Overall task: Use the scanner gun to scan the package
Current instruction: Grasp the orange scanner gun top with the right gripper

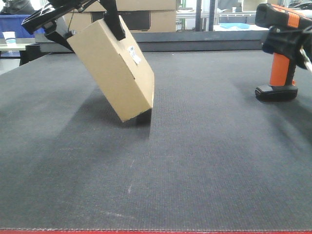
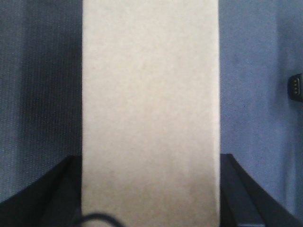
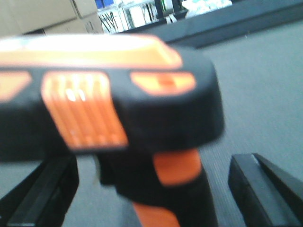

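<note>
**Holding state.** The left claw (image 2: pixel 149 198) is closed on the package (image 1: pixel 112 68). One finger lies against each long side at the upper end, and the box hangs tilted below the claw. Its low corner is at the surface (image 1: pixel 195 161). The right claw (image 3: pixel 154 189) is spread wide, and the scanner gun (image 1: pixel 282 68) stands between its fingers. Bare gaps show on both sides of the orange handle, so this claw grips nothing. The gun rests on its own base, well to the right of the left claw.

**Risks.**
- The package is gripped at one end only. In my judgement, a push on the low corner could make it pivot or slide in the fingers and turn the barcode sticker (image 1: pixel 134 54) off line.
- The gun is free-standing. If one finger meets the handle before the other, the gun could tip or skid.
- A grip taken too high or too low may leave the trigger out of reach or the head aimed off the sticker.

**Not established.**
- Shadow covers the low corner, so I cannot tell whether it bears on the surface or only hangs just above it.
- The left wrist view shows only a plain cardboard face, with no sticker.
- In the right wrist view the gun's head is blurred, and neither trigger nor scan window shows.
- The front view cuts off most of the right claw at its edge.
</note>
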Tool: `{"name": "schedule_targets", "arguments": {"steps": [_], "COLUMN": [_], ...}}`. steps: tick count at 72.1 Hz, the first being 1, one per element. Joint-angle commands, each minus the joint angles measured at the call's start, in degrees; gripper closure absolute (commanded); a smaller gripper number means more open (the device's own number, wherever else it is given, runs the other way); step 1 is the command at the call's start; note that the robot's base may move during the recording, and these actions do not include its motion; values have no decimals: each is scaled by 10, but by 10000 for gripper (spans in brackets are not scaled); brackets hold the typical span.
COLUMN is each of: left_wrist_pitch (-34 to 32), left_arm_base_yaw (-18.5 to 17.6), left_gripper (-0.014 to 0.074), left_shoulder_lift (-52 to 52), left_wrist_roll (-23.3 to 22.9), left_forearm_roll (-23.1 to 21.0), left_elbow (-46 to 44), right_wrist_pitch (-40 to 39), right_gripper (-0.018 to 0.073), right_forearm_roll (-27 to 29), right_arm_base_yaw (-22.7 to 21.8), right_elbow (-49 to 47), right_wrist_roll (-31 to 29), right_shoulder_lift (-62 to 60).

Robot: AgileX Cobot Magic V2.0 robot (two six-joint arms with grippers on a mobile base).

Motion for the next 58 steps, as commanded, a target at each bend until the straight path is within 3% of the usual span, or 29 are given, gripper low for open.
{"name": "schedule_targets", "arguments": {"steps": [1, 58], "left_wrist_pitch": [-2, 6], "left_arm_base_yaw": [-2, -2], "left_gripper": [707, 707], "left_shoulder_lift": [-8, -8], "left_wrist_roll": [-1, -1], "left_forearm_roll": [-5, -5], "left_elbow": [-1, -1], "right_wrist_pitch": [-4, -4], "right_gripper": [8, 8], "right_forearm_roll": [-5, 5], "right_arm_base_yaw": [-4, -7], "right_elbow": [-16, -33], "right_wrist_roll": [-15, -18], "right_shoulder_lift": [-1, 17]}}
